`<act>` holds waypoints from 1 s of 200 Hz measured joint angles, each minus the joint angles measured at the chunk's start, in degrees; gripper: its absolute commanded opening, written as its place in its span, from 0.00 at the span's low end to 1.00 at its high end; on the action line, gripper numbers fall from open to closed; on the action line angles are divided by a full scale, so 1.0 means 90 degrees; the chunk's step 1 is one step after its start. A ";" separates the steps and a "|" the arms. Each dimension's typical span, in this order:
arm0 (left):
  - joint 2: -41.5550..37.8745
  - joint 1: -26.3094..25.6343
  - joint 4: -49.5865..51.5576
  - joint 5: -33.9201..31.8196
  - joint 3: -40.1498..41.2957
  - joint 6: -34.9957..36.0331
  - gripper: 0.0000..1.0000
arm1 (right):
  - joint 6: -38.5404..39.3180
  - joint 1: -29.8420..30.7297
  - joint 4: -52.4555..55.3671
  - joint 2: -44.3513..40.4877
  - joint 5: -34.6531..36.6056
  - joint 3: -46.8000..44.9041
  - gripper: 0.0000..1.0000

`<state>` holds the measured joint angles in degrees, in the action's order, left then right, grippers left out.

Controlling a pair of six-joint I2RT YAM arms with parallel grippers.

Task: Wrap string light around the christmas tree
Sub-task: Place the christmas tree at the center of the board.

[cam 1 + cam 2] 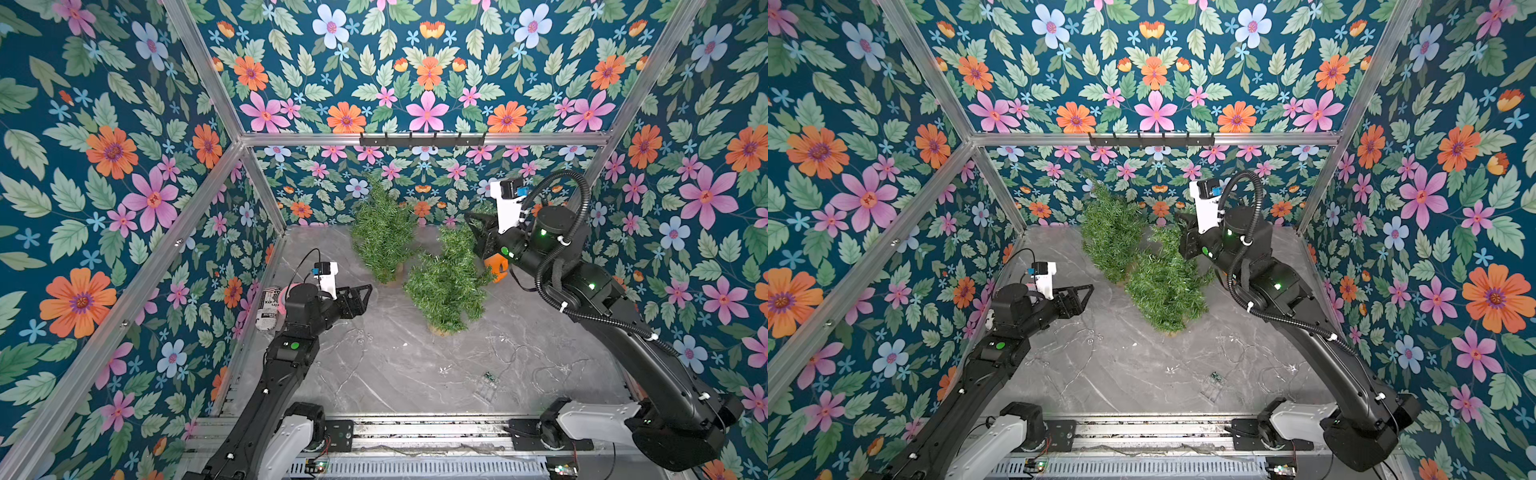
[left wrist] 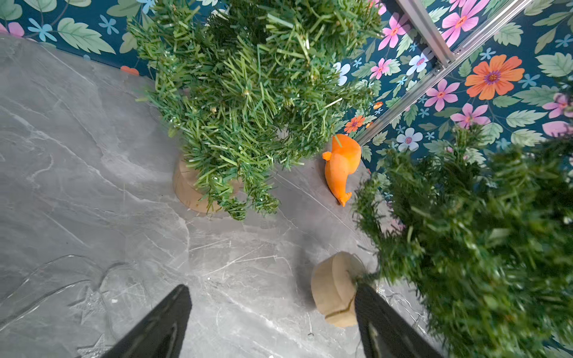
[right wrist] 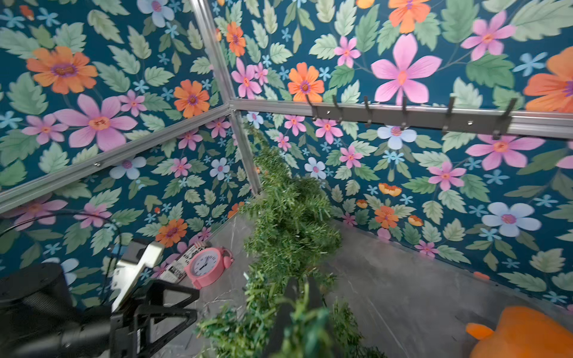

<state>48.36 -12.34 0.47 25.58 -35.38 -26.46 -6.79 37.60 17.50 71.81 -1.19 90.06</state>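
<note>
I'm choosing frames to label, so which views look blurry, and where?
Left wrist view: the nearer tree is smeared, the farther tree and orange toy sharp. Right wrist view: foliage around the right end effector is soft, the pink clock crisp. Both top views: sharp, evenly lit, but the string light barely shows.
</note>
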 measured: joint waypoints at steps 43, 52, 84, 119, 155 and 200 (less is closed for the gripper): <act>-0.0051 0.0073 -0.0007 -0.0010 0.0032 0.0002 0.86 | -0.0051 0.0206 -0.0141 0.0092 -0.0192 -0.0102 0.00; -0.0061 0.0080 -0.0002 -0.0015 0.0034 0.0002 0.86 | -0.0075 0.0223 -0.0141 0.0117 -0.0279 -0.0124 0.00; -0.0066 0.0129 -0.0046 -0.0022 0.0034 0.0000 0.86 | -0.0214 0.0265 -0.0158 0.0182 -0.0515 -0.0233 0.00; -0.0053 0.0177 -0.0073 -0.0015 0.0039 -0.0005 0.86 | -0.0233 0.0274 -0.0204 0.0182 -0.0573 -0.0493 0.00; -0.0061 0.0197 -0.0073 -0.0007 0.0049 -0.0022 0.86 | -0.0223 0.0279 -0.0447 0.0070 -0.0352 -0.0758 0.13; -0.0061 0.0204 -0.0073 -0.0010 0.0061 -0.0024 0.86 | -0.0044 0.0277 -0.0474 -0.0017 0.0117 -0.0894 0.36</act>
<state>47.81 -10.50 -0.19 25.50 -34.83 -26.68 -7.18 40.10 13.23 71.66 -0.14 82.02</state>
